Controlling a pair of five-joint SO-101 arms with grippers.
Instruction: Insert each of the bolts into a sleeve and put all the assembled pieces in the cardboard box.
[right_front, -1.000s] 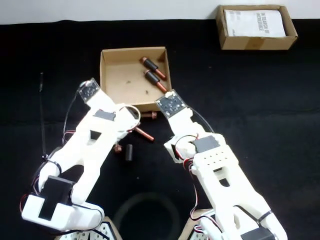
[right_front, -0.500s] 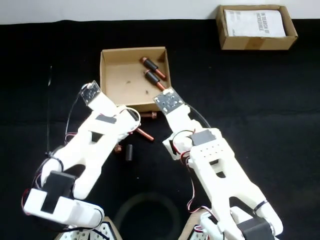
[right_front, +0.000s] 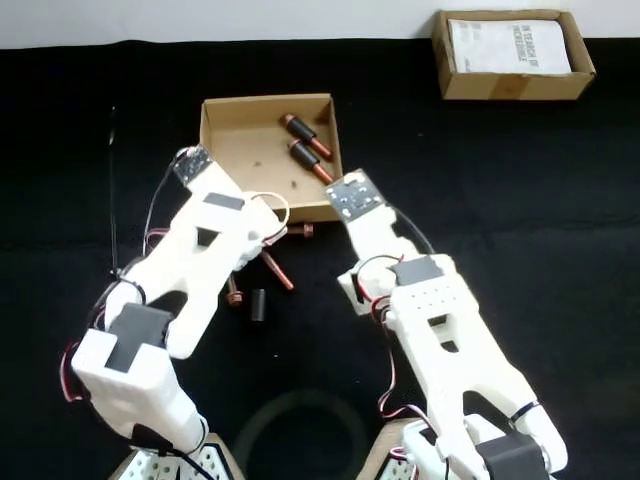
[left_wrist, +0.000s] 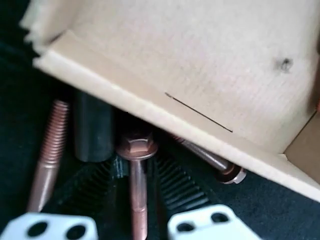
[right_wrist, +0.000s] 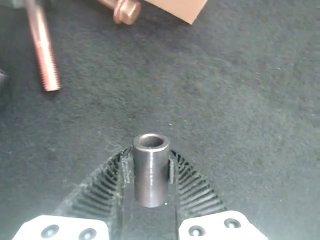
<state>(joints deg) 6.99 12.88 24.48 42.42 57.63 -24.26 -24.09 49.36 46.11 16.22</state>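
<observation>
The open cardboard box (right_front: 245, 150) holds two assembled pieces (right_front: 305, 135). My left gripper (left_wrist: 138, 167) sits at the box's front wall, shut on a copper bolt (left_wrist: 136, 147) whose hex head points at the box (left_wrist: 200, 55). In the high view that bolt (right_front: 277, 270) lies slanted under the left gripper (right_front: 266, 246). Beside it are a black sleeve (left_wrist: 93, 130) and another bolt (left_wrist: 47, 160). My right gripper (right_wrist: 149, 157) is shut on a black sleeve (right_wrist: 151, 170), held upright with its bore showing, just off the box's front right corner.
A third bolt (right_front: 300, 230) lies against the box's front wall. One loose bolt (right_front: 233, 295) and a loose sleeve (right_front: 258, 304) lie between the arms. A second cardboard box (right_front: 512, 55) with paper stands at the back right. Cables trail along the left arm.
My left arm has swung toward the box, and the bolt under it has turned steeper. The right arm has shifted slightly to the right with its sleeve.
</observation>
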